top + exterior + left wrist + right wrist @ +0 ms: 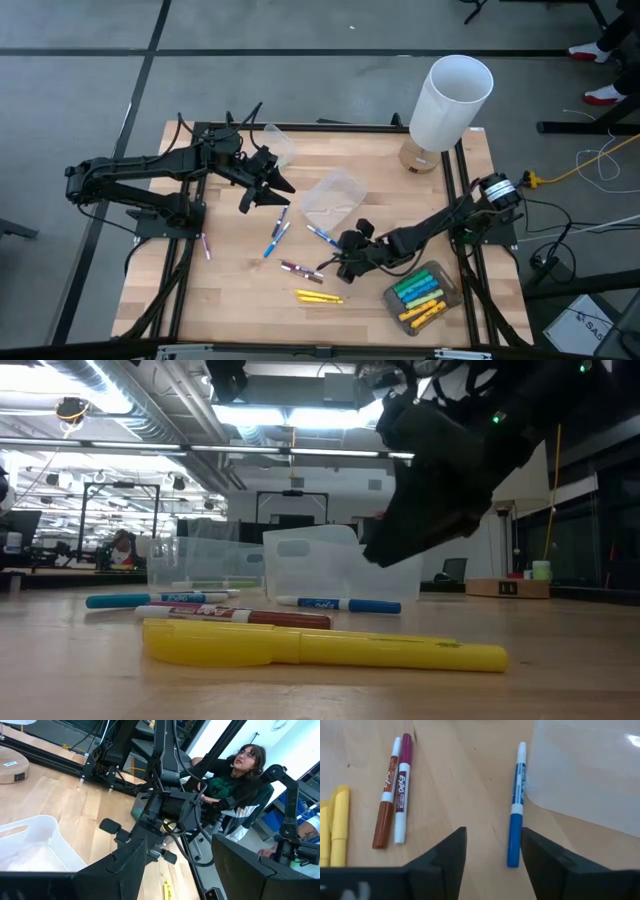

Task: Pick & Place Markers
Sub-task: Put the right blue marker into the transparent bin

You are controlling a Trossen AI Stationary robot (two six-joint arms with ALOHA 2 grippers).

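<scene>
High view, left to right: your left gripper (277,187) hangs over the desk's far-left part, fingers spread, nothing in them; it looks parked w/ a pair of blue markers (277,232) lying just toward the near edge from it. A lone purple marker (206,245) sits by the left edge, apart from the rest. Mid-desk there's a clear tub (333,196), empty as far as I can tell, so prob. not the drop spot in use. Toward the near edge lie a maroon/brown pair (300,270) and two yellow markers (318,296), side by side.

Your right gripper (343,257) is low over the desk center, just right of the maroon pair. Right wrist view shows its fingers (451,857) spread w/ a blue marker's near end between them and nothing pinched. That white-and-blue marker (516,807) lies just beside one finger, next to the clear tub's edge; I'd judge that's the next pick, but you'd need to shift sideways to center on it.

Near the right corner, a second tub (424,295) holds yellow, green and blue markers, so that's likely the goal bin. About seven still loose; roughly half done, I'd say. A white-shaded lamp (450,100) stands at the far-right corner, not involved.
</scene>
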